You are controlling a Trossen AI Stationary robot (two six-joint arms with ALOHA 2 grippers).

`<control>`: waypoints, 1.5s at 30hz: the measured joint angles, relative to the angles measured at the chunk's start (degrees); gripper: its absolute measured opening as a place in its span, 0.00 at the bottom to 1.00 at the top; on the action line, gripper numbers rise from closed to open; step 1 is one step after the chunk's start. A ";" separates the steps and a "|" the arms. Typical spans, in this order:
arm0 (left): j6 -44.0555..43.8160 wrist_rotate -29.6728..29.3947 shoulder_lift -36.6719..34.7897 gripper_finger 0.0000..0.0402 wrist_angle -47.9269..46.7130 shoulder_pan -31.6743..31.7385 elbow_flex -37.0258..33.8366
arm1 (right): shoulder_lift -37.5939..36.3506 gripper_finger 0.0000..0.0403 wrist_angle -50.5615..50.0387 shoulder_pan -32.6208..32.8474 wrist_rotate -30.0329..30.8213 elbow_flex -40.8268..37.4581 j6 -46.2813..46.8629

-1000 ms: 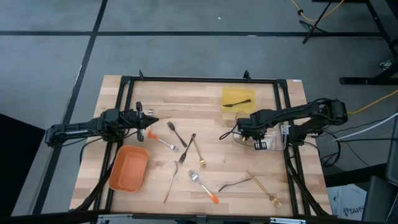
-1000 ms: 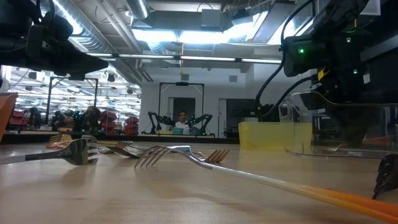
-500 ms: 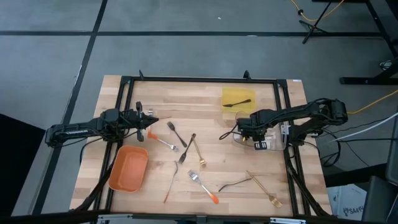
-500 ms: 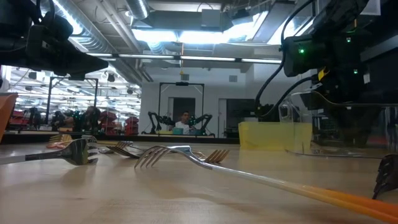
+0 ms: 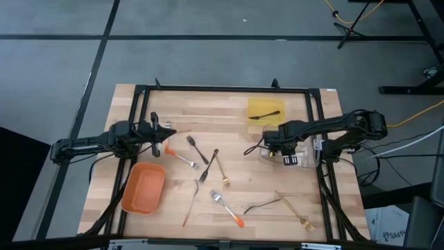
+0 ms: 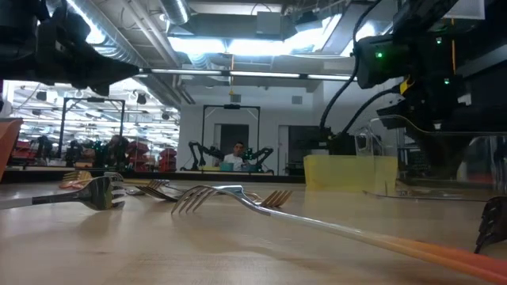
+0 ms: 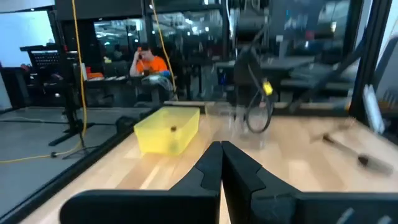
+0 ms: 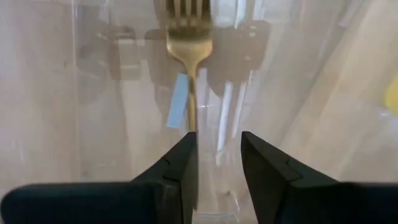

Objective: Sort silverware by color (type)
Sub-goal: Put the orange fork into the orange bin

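A gold fork [image 8: 189, 38] is lying inside the clear tray [image 8: 323, 93], straight ahead of my right end effector [image 8: 217, 137]. That end effector is hanging released just above it, its fingers parted on either side of the handle and gripping nothing.

Compared with a second ago, the fork is sitting free in the tray. My right arm is shifting slightly in the low view, which I read as the start of a pull-away. By that reading one gold piece is now sorted.

Further out from that end effector, a black fork [image 5: 267, 114] is resting in the yellow tray [image 5: 257, 104].

Toward the middle of the surface [image 5: 229, 125], the unsorted pieces are lying where they lay a second ago:
- another black fork [image 5: 196, 148]
- a second gold fork [image 5: 220, 170]
- an orange-handled fork [image 5: 227, 208]
- a gold piece [image 5: 295, 210] near the front edge

My left end effector [image 7: 221, 146] is hovering well apart from the right one, clenched with its fingers pressed together and nothing showing between them. It too is edging slightly from its earlier spot. A silver fork with an orange handle [image 5: 179, 158] is lying just beside it, and the orange tray [image 5: 132, 198] is waiting nearby with nothing visible in it.

Most of the sorting, as I judge it, is not yet done.
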 joint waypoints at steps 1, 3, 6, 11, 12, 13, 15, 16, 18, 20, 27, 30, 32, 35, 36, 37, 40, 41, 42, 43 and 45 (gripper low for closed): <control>-1.56 -0.01 0.00 0.00 1.10 0.01 0.00 | 0.00 0.29 -0.79 0.00 0.39 0.48 0.02; -5.83 -0.02 -0.02 0.00 3.67 0.02 0.00 | -0.02 0.29 -2.41 0.00 0.50 1.40 0.49; -12.48 1.39 -0.01 0.00 6.35 0.01 0.00 | -0.04 0.29 -4.12 0.00 0.50 2.56 0.67; -18.50 2.67 0.00 0.00 11.00 -1.22 0.00 | -1.71 0.29 -5.71 0.00 1.35 3.52 0.85; -19.46 2.66 0.00 0.00 12.22 -1.70 0.00 | -2.43 0.29 -5.85 0.02 1.86 3.55 1.01; -20.05 2.52 0.00 0.00 13.34 -2.27 0.00 | -3.24 0.29 -6.14 0.00 2.17 3.55 1.17; -20.89 1.74 0.00 0.00 15.61 -3.52 0.06 | -5.16 0.29 -6.31 0.01 3.09 3.55 2.12; -20.98 1.11 0.00 0.00 15.62 -4.18 0.34 | -6.18 0.29 -6.17 0.00 3.38 3.55 2.55; -20.97 -0.44 0.52 0.00 15.62 -5.66 1.22 | -8.44 0.29 -6.23 0.01 3.98 3.55 3.53; -20.98 -2.29 1.83 0.00 15.67 -7.13 2.21 | -10.66 0.29 -6.11 0.01 4.35 3.55 4.38; -20.90 -6.22 12.30 0.00 15.54 -11.47 6.63 | -16.82 0.29 -4.86 0.04 4.28 3.55 7.09; -17.92 -6.56 18.64 0.00 15.38 -13.15 9.96 | -18.32 0.29 -2.93 0.04 4.01 3.55 7.13; -14.63 -6.54 23.25 0.00 15.38 -14.49 12.56 | -18.86 0.29 -1.99 0.04 4.00 3.55 7.12; -9.20 -6.56 30.11 0.00 15.34 -16.76 16.54 | -19.14 0.29 -1.09 0.04 4.00 3.55 7.12; -7.56 -6.56 32.42 0.00 15.29 -17.52 17.91 | -19.16 0.29 -1.07 0.04 4.00 3.55 7.12; -6.17 -6.58 34.81 0.00 14.79 -18.27 19.41 | -19.18 0.29 -1.09 0.04 4.00 3.55 7.12; -3.44 -7.97 41.84 0.00 8.23 -20.41 25.36 | -19.21 0.29 -1.08 0.04 3.97 3.55 7.12; -3.04 -8.72 44.06 0.00 4.64 -21.03 27.61 | -19.21 0.29 -1.06 0.02 4.00 3.55 7.12; -2.74 -9.78 46.19 0.00 0.49 -21.60 30.00 | -19.21 0.29 -1.08 0.02 4.00 3.55 7.12; -2.44 -10.87 48.27 0.00 -3.89 -22.15 32.33 | -19.21 0.29 -1.06 0.00 4.00 3.55 7.12; -2.30 -12.78 52.02 0.00 -12.92 -22.96 36.63 | -19.21 0.29 -1.06 0.00 3.97 3.55 7.12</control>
